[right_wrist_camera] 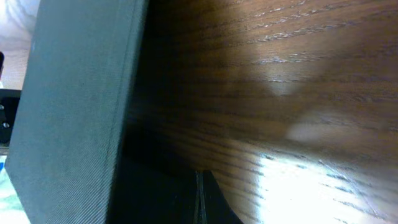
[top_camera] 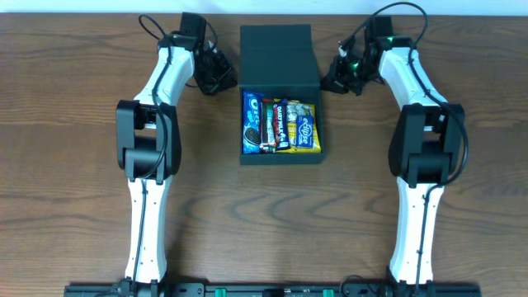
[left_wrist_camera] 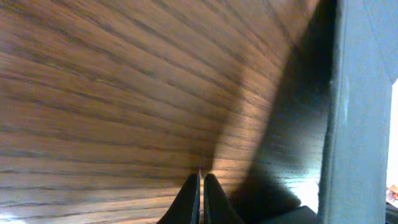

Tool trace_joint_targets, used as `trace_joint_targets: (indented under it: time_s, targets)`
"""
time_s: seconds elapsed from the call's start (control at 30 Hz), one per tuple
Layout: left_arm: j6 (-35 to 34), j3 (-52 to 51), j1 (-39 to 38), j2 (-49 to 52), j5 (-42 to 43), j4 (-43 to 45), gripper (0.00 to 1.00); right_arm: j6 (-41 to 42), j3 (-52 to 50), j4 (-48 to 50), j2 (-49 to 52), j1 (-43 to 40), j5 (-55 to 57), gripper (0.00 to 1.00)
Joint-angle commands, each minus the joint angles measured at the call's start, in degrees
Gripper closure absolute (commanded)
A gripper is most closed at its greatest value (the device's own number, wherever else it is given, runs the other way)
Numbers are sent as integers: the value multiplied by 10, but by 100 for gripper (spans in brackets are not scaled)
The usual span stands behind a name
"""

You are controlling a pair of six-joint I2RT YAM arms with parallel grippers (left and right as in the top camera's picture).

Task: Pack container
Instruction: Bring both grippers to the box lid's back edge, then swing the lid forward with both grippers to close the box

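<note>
The container [top_camera: 279, 58] is a dark teal-black box in the middle of the table. Its flap lid stands open toward the far side, and several snack packets [top_camera: 280, 125] lie side by side in its near half. My left gripper [top_camera: 221, 78] is shut and empty, low over the table just left of the lid. In the left wrist view the fingertips [left_wrist_camera: 201, 180] point at the wood, with the box wall [left_wrist_camera: 357, 112] at the right. My right gripper [top_camera: 337, 78] is shut and empty just right of the lid. The right wrist view shows its fingertips [right_wrist_camera: 200, 177] beside the box wall [right_wrist_camera: 74, 106].
The wooden table [top_camera: 74, 124] stretches wide on both sides of the box. Both white arms reach from the near edge to the far side, one on each flank of the box.
</note>
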Motion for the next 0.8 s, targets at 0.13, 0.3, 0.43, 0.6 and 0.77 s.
trace_joint_targets:
  time_s: [0.13, 0.3, 0.43, 0.6, 0.77]
  targets:
    - [1, 6, -18, 6, 22, 11, 95, 6, 12, 34, 10, 8, -70, 99]
    - [14, 6, -18, 6, 42, 26, 95, -5, 12, 53, 10, 8, -116, 99]
    - [16, 7, -14, 6, 70, 44, 95, -34, 12, 61, 10, 8, -157, 99]
    - [53, 33, -7, 6, 78, 35, 95, -64, 18, 61, 7, 7, -184, 99]
    - [99, 98, -2, 6, 81, 3, 95, -82, 48, 56, -5, 5, -188, 99]
